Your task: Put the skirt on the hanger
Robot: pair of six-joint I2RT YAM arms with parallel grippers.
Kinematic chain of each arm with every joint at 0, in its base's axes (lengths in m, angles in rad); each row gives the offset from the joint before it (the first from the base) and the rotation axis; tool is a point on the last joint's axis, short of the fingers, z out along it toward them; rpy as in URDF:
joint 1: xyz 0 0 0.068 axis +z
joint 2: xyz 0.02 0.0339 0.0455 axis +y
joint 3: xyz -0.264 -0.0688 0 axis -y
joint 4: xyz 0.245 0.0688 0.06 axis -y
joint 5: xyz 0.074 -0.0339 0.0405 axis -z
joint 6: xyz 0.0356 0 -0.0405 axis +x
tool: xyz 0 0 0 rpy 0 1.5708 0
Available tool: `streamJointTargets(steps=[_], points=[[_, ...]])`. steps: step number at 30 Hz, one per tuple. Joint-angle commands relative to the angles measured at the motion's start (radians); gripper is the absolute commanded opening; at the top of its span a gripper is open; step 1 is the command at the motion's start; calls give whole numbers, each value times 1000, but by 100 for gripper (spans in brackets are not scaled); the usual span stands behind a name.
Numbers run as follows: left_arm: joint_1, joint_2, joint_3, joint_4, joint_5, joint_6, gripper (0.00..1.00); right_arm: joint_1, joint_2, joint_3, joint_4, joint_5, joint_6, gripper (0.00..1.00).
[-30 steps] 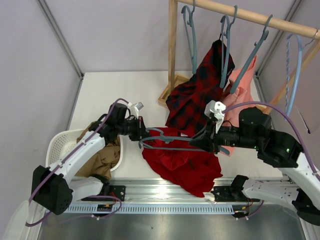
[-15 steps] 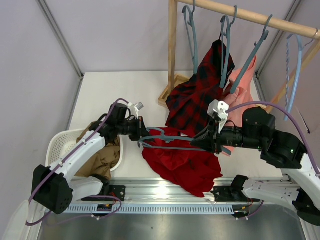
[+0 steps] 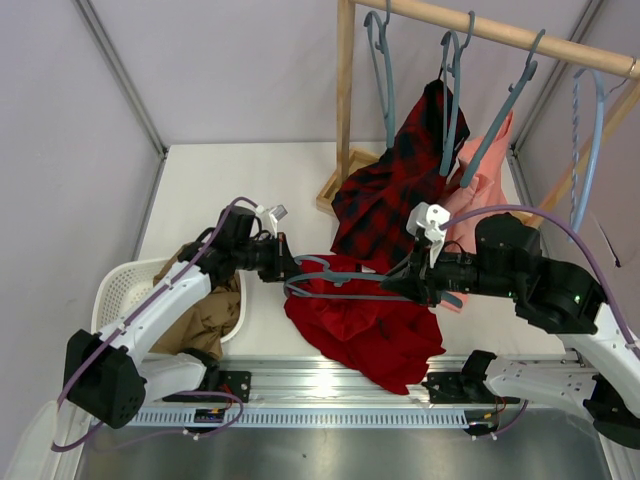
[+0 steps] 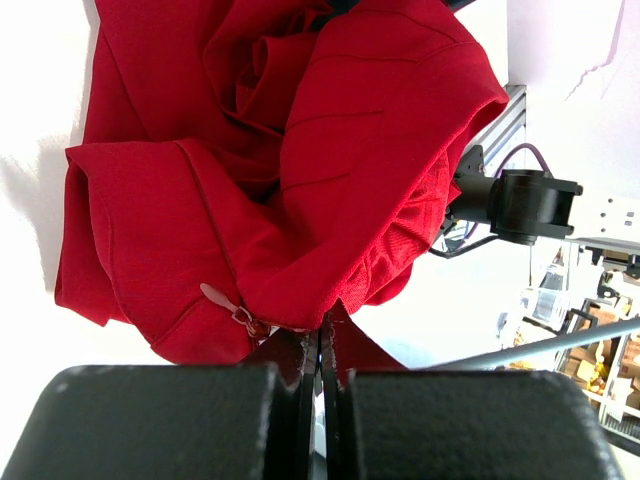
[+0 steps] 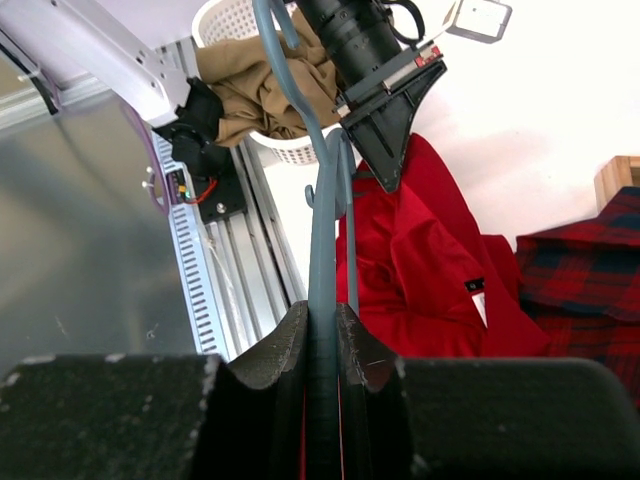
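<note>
White tabletop [image 3: 220,190] carries the skirt [image 3: 365,330] heaped between my arms, my left claw [image 4: 321,345] pinched shut on a thin corner of it and my right claw [image 5: 322,318] clamped on the hanger [image 5: 322,230] just above, so a hard tug could slip that corner free.

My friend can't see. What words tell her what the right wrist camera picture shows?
The right gripper is shut on a grey-blue hanger that reaches toward the left gripper. A red skirt lies beneath; a white basket of tan cloth sits beyond.
</note>
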Motion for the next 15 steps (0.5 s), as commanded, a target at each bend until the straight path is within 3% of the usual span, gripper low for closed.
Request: streamJointTargets(steps=[1,15], points=[[6,-19,1,6,43,-30,0,4,16,46,9,69,-49,0],[6,-22,4,-4,44,-26,0,13,26,64,35,90,-69,0]])
